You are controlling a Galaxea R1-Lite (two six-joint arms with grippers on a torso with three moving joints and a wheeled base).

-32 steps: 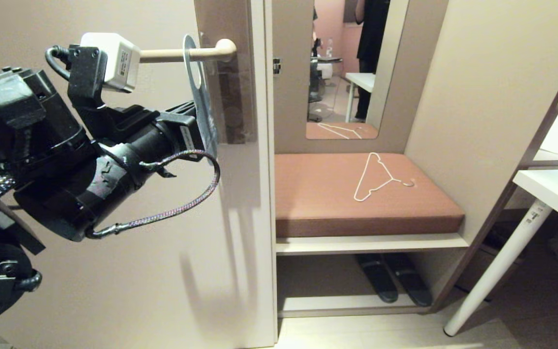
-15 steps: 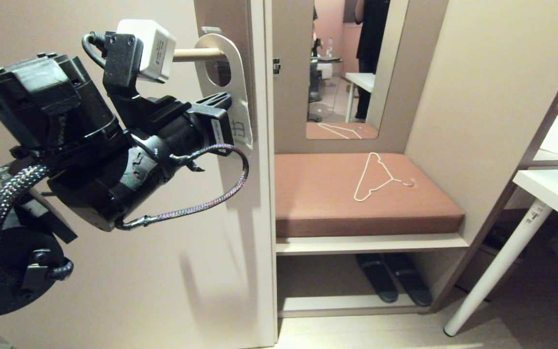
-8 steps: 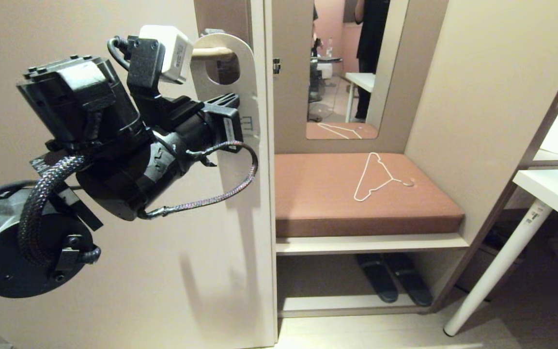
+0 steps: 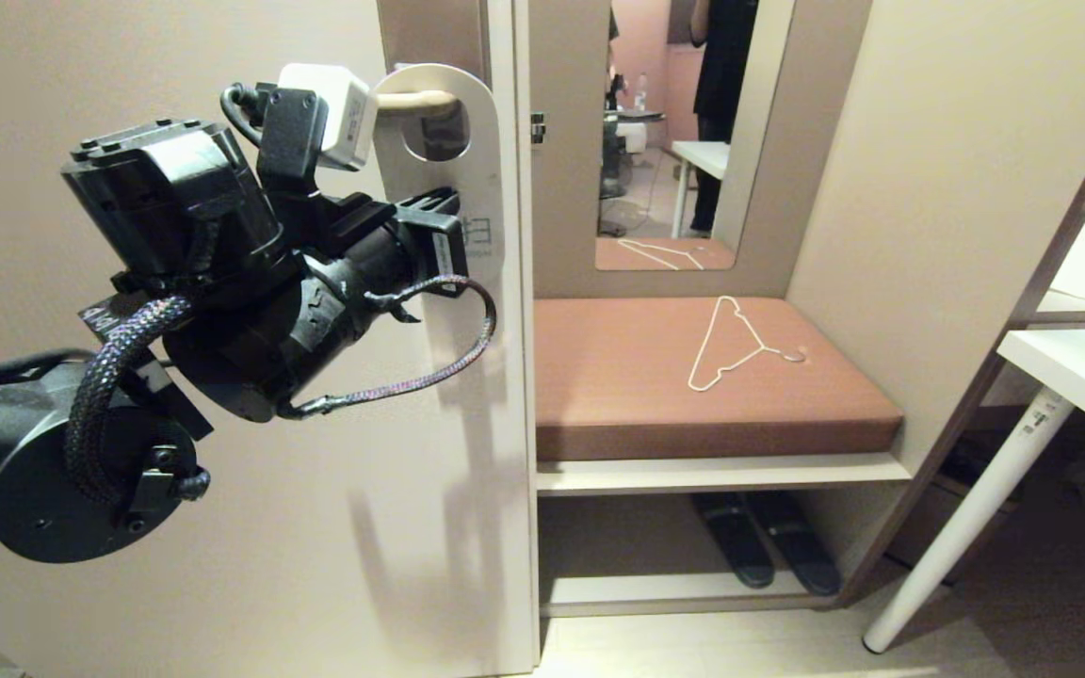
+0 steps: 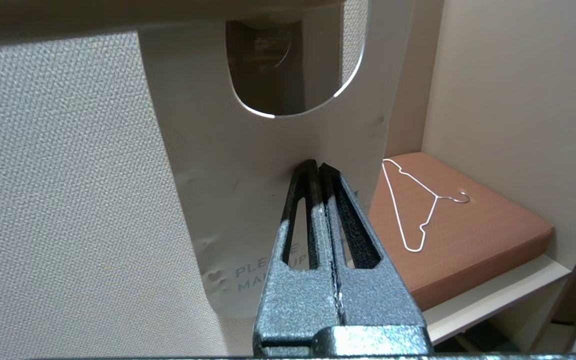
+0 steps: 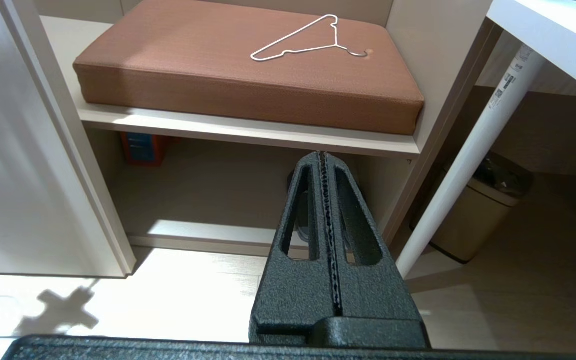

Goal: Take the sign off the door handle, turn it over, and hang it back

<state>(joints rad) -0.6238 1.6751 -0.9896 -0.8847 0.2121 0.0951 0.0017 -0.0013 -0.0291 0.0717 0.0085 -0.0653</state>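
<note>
So the sign [image 4: 462,188] now hangs flat on the handle [image 4: 415,102], white face out, not edge-on like two seconds back. Left gripper [image 4: 453,212] at its 9 o'clock, shut and empty, tips against it. Just needs to back away, I reckon. Right gripper [image 6: 324,160] parked, closed, empty.

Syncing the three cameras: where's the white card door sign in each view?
Head: white card door sign, upper middle, its hole over the cream lever handle.
Left wrist: centre, behind the closed left gripper.
Right wrist: not in it.
Shared landmark: white wire hanger.
</note>
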